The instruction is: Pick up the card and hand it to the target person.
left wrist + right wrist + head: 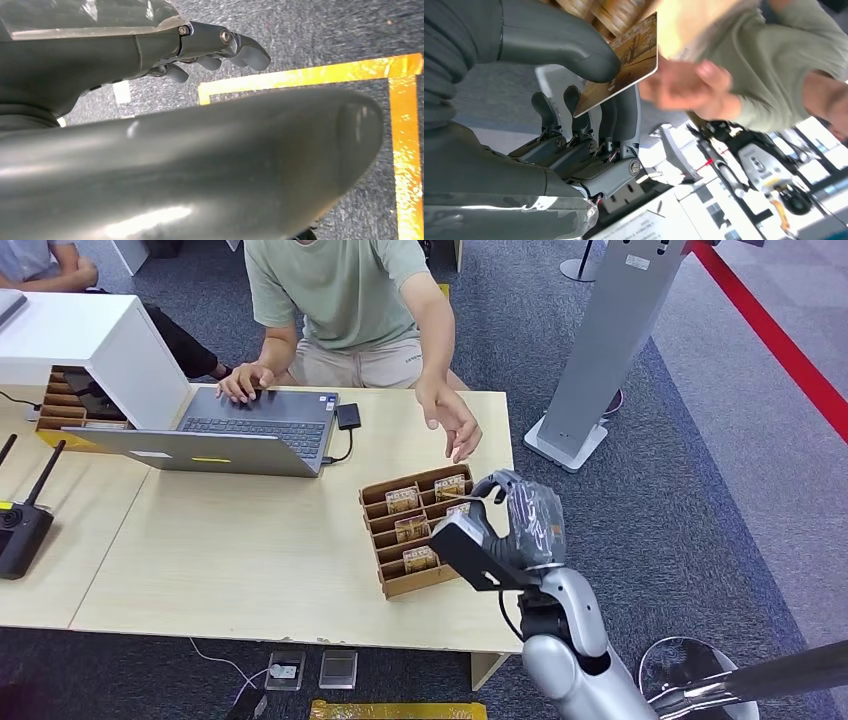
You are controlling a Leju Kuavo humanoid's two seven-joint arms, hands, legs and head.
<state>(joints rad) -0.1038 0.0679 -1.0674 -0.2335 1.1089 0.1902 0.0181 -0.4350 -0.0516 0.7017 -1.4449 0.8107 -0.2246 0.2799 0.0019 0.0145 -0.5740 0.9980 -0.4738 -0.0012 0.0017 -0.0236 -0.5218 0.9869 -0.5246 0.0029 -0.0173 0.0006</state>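
The right hand (515, 525) is hovering over the right end of the cardboard rack (385, 502) on the table (240, 550), pinching the card (624, 62) between its thumb and fingers (621, 117). The person (340, 290) is sitting at the table's twelve o'clock edge, reaching one open hand (450, 420) toward the card from about eleven o'clock of the right hand; the other is resting on the laptop (250, 430). The left hand (220, 47) is hanging over the carpet, fingers loosely curled, holding nothing.
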